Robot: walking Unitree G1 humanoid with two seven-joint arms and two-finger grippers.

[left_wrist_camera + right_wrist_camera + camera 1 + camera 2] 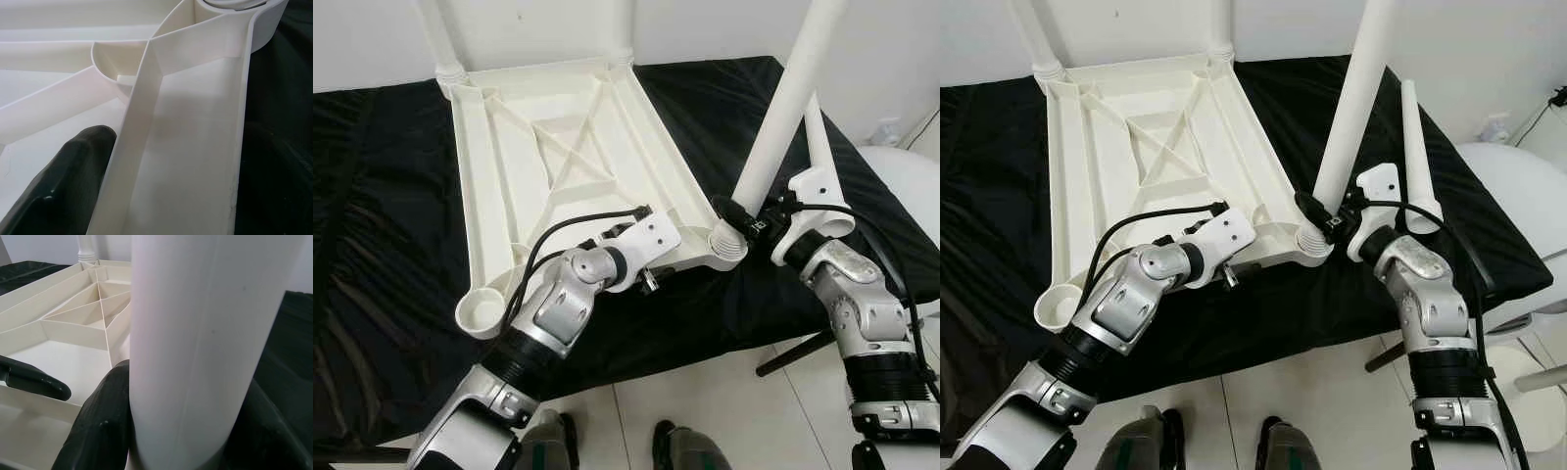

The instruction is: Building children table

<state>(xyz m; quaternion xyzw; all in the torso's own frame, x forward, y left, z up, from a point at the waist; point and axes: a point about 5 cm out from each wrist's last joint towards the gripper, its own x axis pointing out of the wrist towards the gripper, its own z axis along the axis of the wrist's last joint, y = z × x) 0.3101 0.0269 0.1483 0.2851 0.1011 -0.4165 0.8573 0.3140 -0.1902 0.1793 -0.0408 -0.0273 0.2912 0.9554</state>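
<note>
Tabletop [563,147] inverted on desk [372,196] | right gripper [744,223] jaws clamped on leg [783,108] at corner socket [726,245] | left gripper [73,171] braces rib, jaws' state unclear | we keep leg plumb, press straight down.

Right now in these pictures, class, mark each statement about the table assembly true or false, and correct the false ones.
1. The white tabletop lies underside up on black cloth. True.
2. The right pincer grips a white table leg. True.
3. All four corner sockets hold legs. False: the near-left socket is empty.
4. The left pincer holds a screwdriver. False: it rests at the tabletop's near rim.
5. A spare leg lies on the cloth. True.
</note>
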